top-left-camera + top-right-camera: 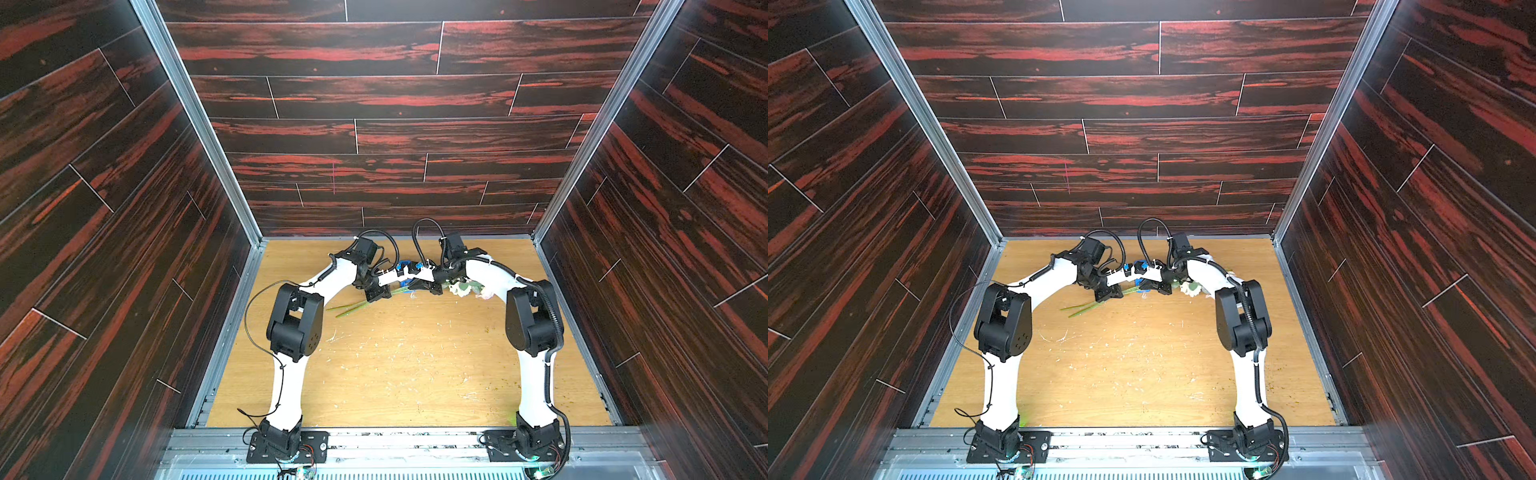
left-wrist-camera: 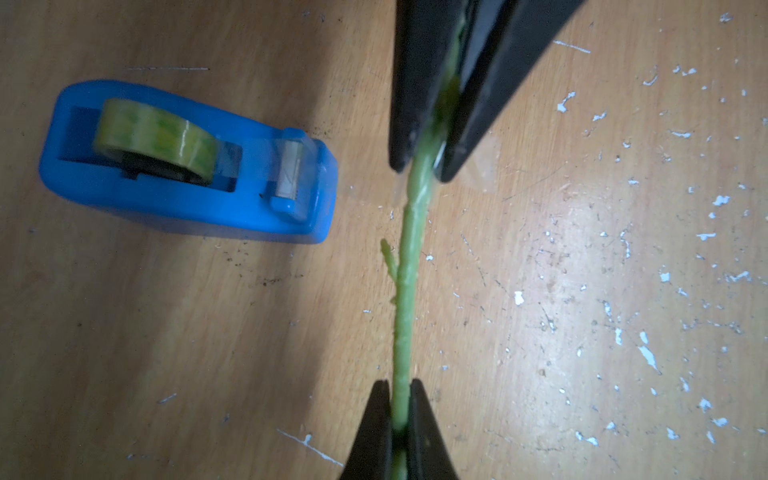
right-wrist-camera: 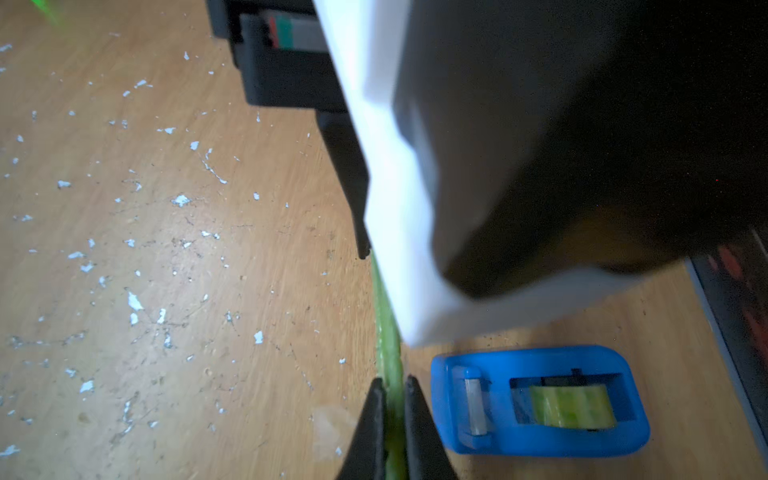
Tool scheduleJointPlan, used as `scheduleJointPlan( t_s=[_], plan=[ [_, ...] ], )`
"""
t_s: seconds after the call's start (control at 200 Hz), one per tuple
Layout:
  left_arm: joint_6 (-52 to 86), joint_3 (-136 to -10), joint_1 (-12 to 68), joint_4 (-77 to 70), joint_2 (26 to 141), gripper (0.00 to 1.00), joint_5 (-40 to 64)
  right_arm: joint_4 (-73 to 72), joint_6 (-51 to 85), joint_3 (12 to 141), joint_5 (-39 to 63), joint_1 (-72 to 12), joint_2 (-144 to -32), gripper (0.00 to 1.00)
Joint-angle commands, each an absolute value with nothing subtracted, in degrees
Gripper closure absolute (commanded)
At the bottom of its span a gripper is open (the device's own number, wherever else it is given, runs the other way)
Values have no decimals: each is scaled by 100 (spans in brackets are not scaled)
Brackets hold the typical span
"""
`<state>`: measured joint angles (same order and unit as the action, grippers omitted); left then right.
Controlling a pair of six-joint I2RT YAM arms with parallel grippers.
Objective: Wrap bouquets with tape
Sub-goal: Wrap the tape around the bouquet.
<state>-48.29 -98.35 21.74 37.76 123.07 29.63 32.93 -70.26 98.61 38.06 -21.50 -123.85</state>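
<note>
Bouquets [image 2: 409,270]: thin green stems bunched straight, pale blooms [image 1: 463,287] at one end. Tape [image 2: 158,133]: yellowish roll seated in blue dispenser [image 2: 187,208], beside stems.

No lettering, label, brand, number or sign can be read anywhere, neither on the blue tape dispenser [image 2: 178,208] nor on the bench [image 1: 415,374] or the wood-grain walls [image 1: 374,104].

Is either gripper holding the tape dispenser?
No, the tape dispenser stands free beside the stems, which the left gripper and right gripper clamp.
</note>
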Motion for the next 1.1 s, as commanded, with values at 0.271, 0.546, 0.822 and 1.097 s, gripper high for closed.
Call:
scheduleJointPlan(
  t_s=[0.271, 0.546, 0.822, 1.097],
  plan=[
    [-4770, -9980, 2005, 4153, 11953, 63, 3829, 3120, -7137, 9427, 3474, -2215, -12307, 100],
    [-5076, -10564, 1953, 5099, 12471, 55, 3672, 2586, -7254, 9023, 3295, -2298, -12152, 100],
    [-5660, -11840, 1942, 6616, 13387, 34, 3487, 2079, -7404, 8614, 3053, -2347, -11988, 100],
    [-5380, -12955, 1954, 7040, 14169, 17, 3127, 1709, -7499, 8275, 2914, -2355, -11858, 100]
  ],
)
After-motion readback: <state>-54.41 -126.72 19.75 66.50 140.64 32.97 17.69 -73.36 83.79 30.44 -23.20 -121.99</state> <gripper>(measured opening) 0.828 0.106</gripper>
